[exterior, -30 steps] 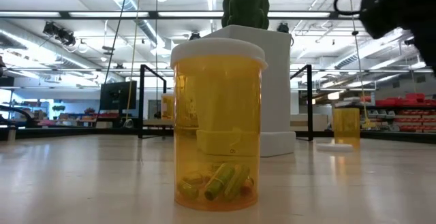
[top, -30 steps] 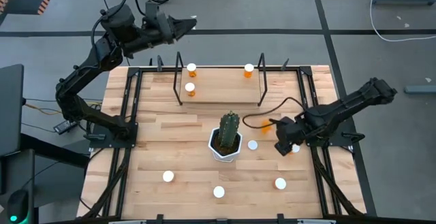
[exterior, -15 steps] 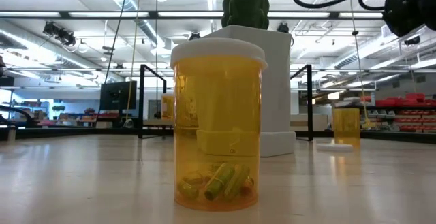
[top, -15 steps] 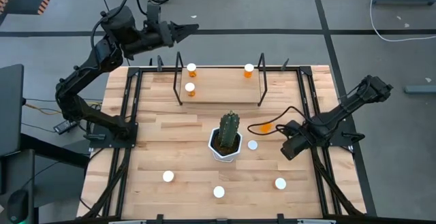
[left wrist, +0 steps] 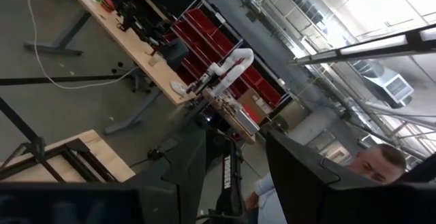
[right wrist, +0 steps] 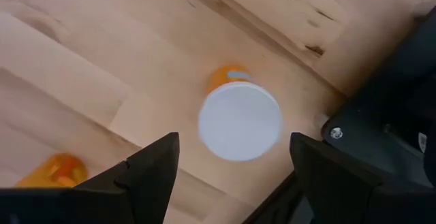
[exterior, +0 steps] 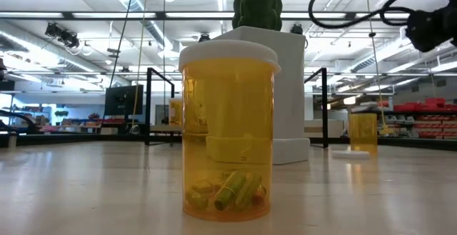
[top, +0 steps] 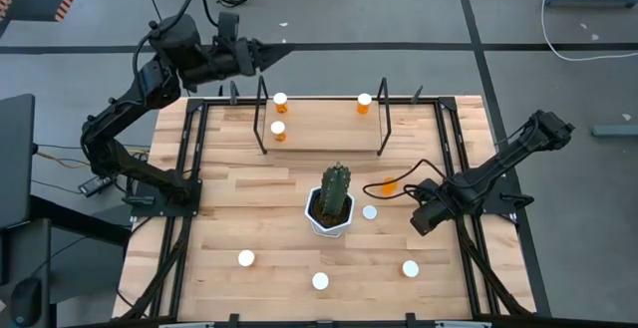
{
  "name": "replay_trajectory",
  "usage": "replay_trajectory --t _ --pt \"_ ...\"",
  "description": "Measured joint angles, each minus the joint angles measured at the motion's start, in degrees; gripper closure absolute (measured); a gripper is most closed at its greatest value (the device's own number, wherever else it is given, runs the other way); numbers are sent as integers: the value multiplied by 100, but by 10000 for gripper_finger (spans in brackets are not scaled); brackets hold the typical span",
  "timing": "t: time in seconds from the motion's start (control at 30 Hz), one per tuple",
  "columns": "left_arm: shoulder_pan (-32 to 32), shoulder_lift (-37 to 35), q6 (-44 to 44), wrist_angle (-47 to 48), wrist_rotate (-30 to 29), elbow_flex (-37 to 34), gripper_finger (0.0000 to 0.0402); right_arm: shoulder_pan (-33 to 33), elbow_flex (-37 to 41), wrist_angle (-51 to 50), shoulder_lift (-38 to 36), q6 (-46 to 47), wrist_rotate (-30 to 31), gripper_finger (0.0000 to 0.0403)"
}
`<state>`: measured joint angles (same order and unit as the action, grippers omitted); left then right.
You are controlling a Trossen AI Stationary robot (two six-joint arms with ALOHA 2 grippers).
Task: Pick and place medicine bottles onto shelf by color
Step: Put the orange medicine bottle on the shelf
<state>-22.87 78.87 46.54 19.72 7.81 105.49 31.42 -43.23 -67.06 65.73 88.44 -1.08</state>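
Two arms are over the table. On the left, the left gripper [top: 271,51] hangs beyond the shelf [top: 321,129], fingers apart, holding nothing. Three medicine bottles [top: 278,130] stand on the shelf. On the right, the right gripper [top: 420,220] hovers released above one bottle [right wrist: 239,119].

**Counter and shelf load**

The wood counter [top: 229,198] carries a potted cactus [top: 332,200] at its middle. Behind the cactus stands the shelf [top: 321,126], bearing three bottles [top: 279,101]. Around the cactus, five more bottles [top: 245,259] stand on the counter, one of them uncapped.
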Motion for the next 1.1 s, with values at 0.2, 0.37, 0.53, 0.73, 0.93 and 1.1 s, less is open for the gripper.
replay_trajectory --t 0.2,0.37,0.53,0.73,0.93,1.1 --pt "90 0 -203 -1 -7 0 239 -2 325 407 0 68 -52 116" --pt "192 0 -227 -1 6 0 220 -4 407 429 0 138 -45 116" --pt "192 0 -230 -1 -4 0 180 -4 514 522 0 186 -42 116" --pt "192 0 -223 -13 -2 0 155 -4 521 577 0 203 107 116" --pt "192 0 -190 -19 -2 0 153 -17 521 577 0 203 98 140" --pt "192 0 -177 -22 -2 0 160 -17 521 579 0 203 88 171"
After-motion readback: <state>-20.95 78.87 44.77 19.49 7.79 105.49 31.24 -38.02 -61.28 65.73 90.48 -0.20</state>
